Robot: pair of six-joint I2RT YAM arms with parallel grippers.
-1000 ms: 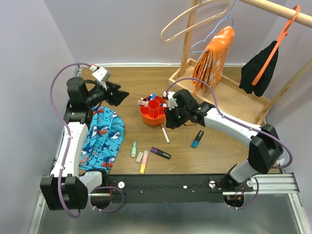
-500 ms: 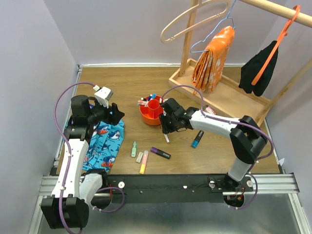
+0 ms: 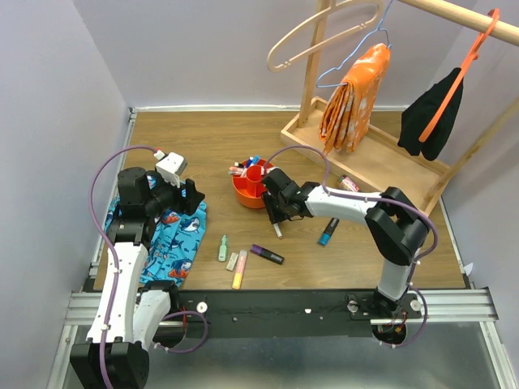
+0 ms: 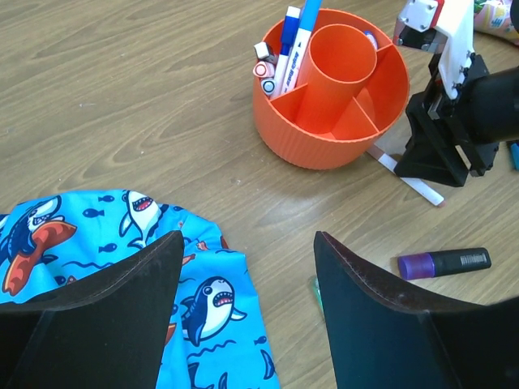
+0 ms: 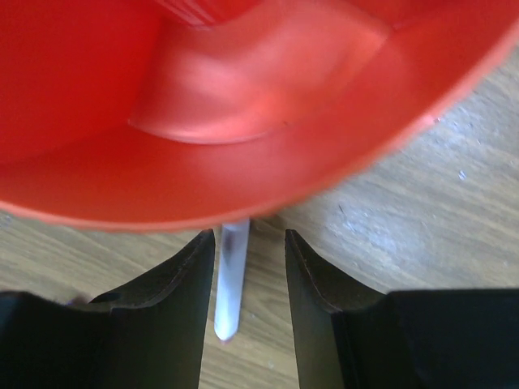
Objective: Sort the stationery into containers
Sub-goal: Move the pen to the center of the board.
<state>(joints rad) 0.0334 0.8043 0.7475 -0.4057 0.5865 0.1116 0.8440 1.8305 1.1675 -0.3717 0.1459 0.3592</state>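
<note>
The red-orange bowl (image 3: 246, 193) holds several pens (image 4: 284, 57) in a rear compartment behind its central cup. My right gripper (image 3: 274, 214) is down at the bowl's near right side, open, its fingers (image 5: 174, 292) either side of a white pen (image 5: 232, 284) lying on the table with a gap on the right. That pen (image 3: 276, 226) runs out from under the bowl (image 5: 243, 121). My left gripper (image 4: 247, 243) hangs open and empty over the edge of the shark cloth (image 4: 122, 267). A purple marker (image 3: 267, 254), a blue one (image 3: 328, 231), and pale green (image 3: 222, 248), pink (image 3: 233, 261) and yellow (image 3: 240, 270) highlighters lie on the table.
A wooden rack (image 3: 381, 158) stands at the back right with hangers, an orange cloth (image 3: 353, 93) and a black cloth (image 3: 431, 109). A small pink item (image 3: 349, 183) lies by its base. The shark cloth (image 3: 170, 235) covers the table's left side.
The right gripper has dropped in against the bowl, over the white pen, and its jaws have spread. The left arm has drawn back and lowered toward the shark cloth.
</note>
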